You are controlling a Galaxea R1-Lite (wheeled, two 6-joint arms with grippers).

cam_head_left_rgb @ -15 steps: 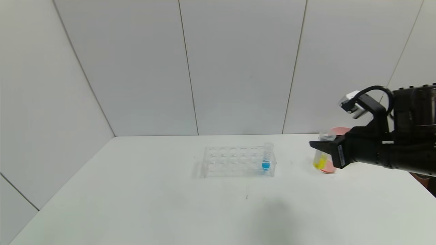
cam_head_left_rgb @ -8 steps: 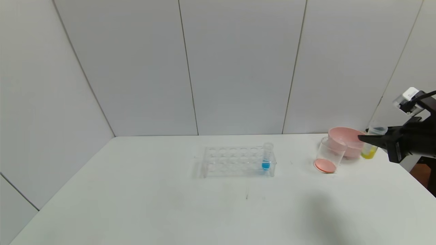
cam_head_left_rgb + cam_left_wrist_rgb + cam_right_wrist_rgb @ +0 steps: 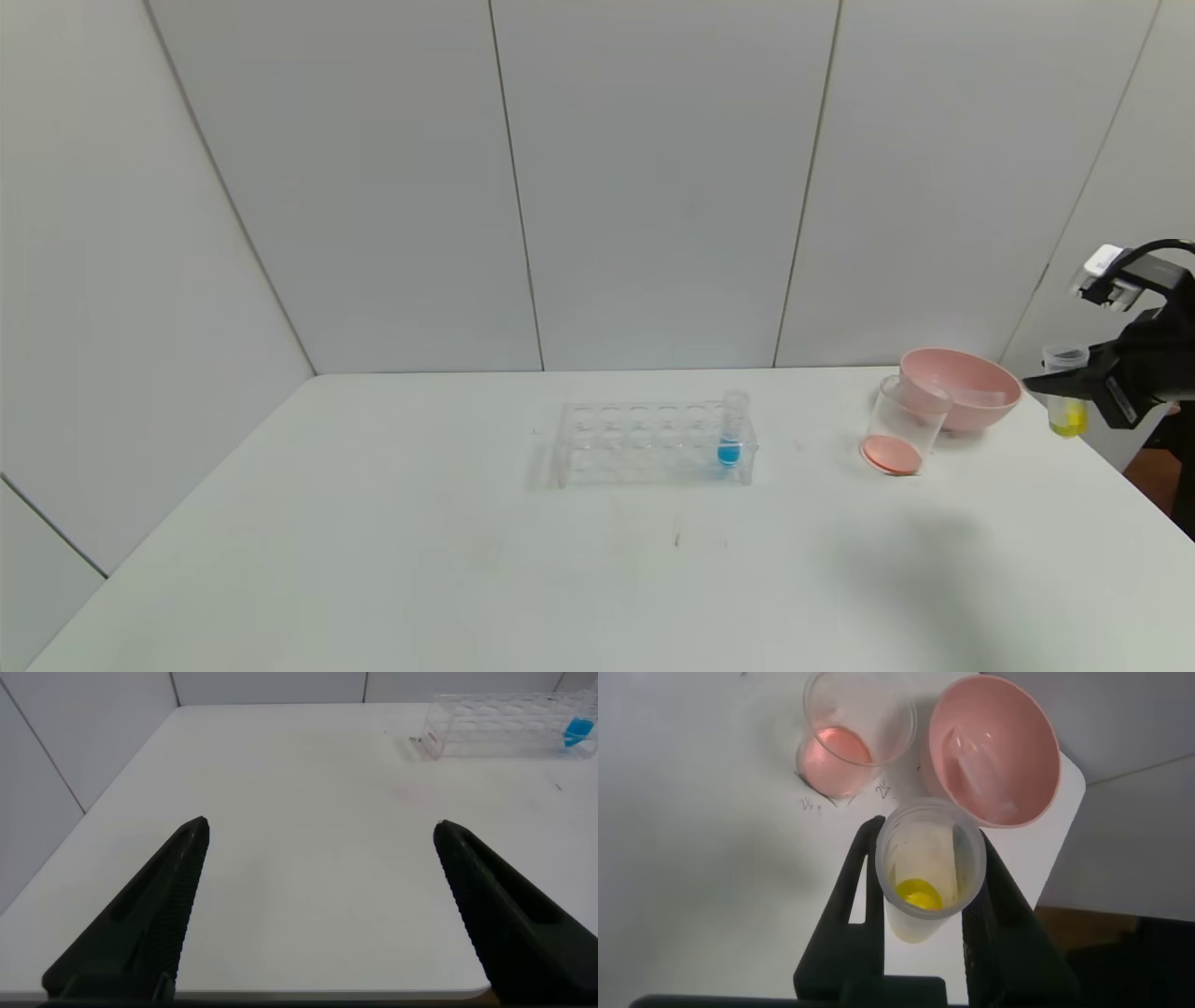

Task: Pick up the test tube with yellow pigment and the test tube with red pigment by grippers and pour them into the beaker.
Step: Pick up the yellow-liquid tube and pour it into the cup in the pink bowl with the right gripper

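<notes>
My right gripper (image 3: 1053, 386) is at the far right, near the table's right edge, and is shut on the test tube with yellow pigment (image 3: 1066, 403). It holds the tube upright. In the right wrist view the tube (image 3: 926, 873) sits between the fingers (image 3: 862, 873) with a little yellow liquid at its bottom. The beaker (image 3: 899, 435) stands left of it with orange-red liquid in its bottom; it also shows in the right wrist view (image 3: 852, 737). No tube holding red liquid shows. My left gripper (image 3: 320, 826) is open and empty over the table's front left.
A pink bowl (image 3: 971, 378) stands just behind and right of the beaker, with a clear empty tube (image 3: 976, 761) lying in it. A clear rack (image 3: 644, 446) at mid-table holds a blue-liquid tube (image 3: 731, 431). The table's right edge (image 3: 1111, 457) is close to my right gripper.
My right gripper has moved right with the yellow tube, from over the beaker, past the pink bowl, to near the table's right edge. Nothing else has moved.
</notes>
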